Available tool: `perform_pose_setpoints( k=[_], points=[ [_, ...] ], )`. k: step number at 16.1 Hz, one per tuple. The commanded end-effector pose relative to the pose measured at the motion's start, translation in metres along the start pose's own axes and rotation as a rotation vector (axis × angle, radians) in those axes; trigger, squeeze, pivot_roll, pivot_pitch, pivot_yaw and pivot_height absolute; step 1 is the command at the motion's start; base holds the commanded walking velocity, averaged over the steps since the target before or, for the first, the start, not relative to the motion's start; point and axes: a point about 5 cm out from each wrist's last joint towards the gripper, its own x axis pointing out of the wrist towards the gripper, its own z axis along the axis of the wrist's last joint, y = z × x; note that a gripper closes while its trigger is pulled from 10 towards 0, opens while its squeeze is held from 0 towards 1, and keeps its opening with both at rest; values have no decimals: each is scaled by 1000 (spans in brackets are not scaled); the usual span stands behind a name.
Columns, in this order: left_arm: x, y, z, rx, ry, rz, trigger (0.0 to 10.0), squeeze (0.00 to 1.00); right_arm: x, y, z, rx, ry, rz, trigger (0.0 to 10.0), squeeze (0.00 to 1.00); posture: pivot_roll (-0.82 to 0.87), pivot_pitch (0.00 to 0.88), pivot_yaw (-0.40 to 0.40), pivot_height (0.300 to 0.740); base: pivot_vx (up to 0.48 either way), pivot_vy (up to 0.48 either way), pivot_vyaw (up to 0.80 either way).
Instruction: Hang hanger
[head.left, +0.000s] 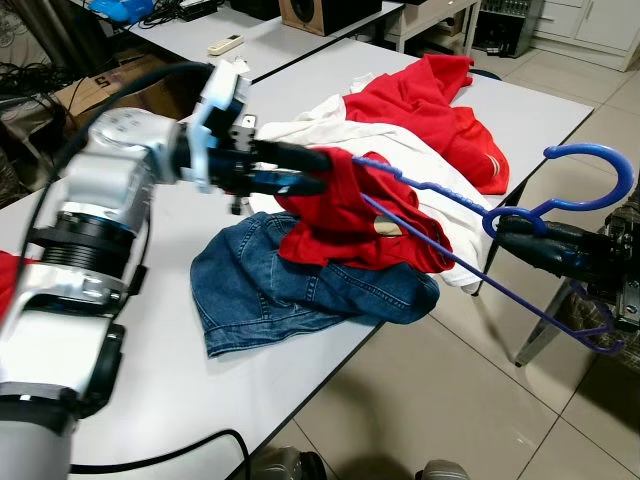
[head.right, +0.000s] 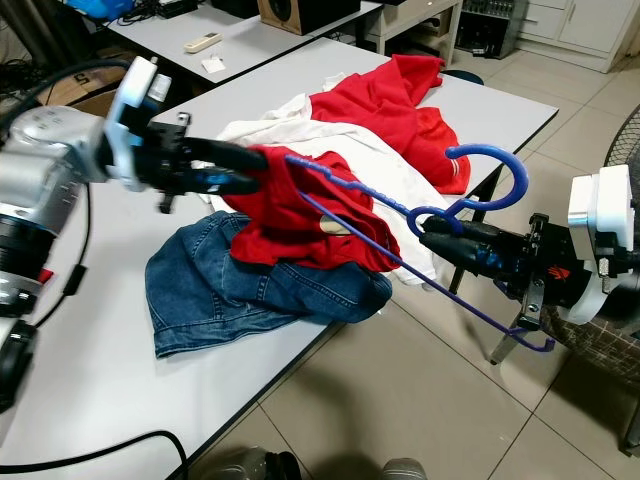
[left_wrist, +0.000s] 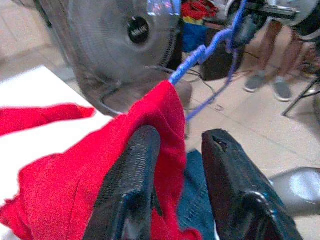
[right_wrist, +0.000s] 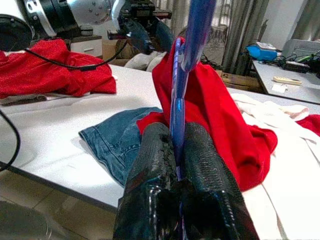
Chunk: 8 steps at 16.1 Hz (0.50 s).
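Observation:
A blue plastic hanger (head.left: 560, 180) stretches from the table's edge out over the floor. My right gripper (head.left: 512, 232) is shut on its neck just below the hook (head.right: 490, 165). The hanger's far arm (head.right: 330, 178) is tucked into a red shirt (head.left: 345, 220) lifted off the clothes pile. My left gripper (head.left: 318, 170) is open at that red shirt beside the hanger's tip; in the left wrist view the cloth (left_wrist: 150, 120) wraps one finger (left_wrist: 135, 175). The right wrist view has both fingers (right_wrist: 150, 165) clamped on the blue hanger bar (right_wrist: 182, 70).
On the white table (head.left: 170, 380) lie blue jeans (head.left: 270, 285), a white garment (head.left: 420, 170) and another red garment (head.left: 430, 100). A standing fan (head.right: 615, 330) is on the tiled floor to the right. Desks with cables stand behind. A person's feet (left_wrist: 265, 85) are on the floor.

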Motion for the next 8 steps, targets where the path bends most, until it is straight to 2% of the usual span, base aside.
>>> perform_pose_setpoints(
  k=[1, 4, 8],
  points=[
    [-9, -1, 8, -9, 7, -10, 10000, 1000, 0, 0, 3, -15, 16, 15, 10000, 0, -260, 0, 158, 740, 0, 0, 0],
    [-13, -2, 14, -28, -14, -27, 10000, 1000, 0, 0, 2, -14, 19, 19, 10000, 0, -259, 0, 156, 740, 0, 0, 0],
    [-6, 5, 28, 24, -88, 6, 10000, 1000, 3, 0, 3, -17, 16, 33, 10000, 0, -257, 0, 154, 740, 0, 0, 0]
  ],
)
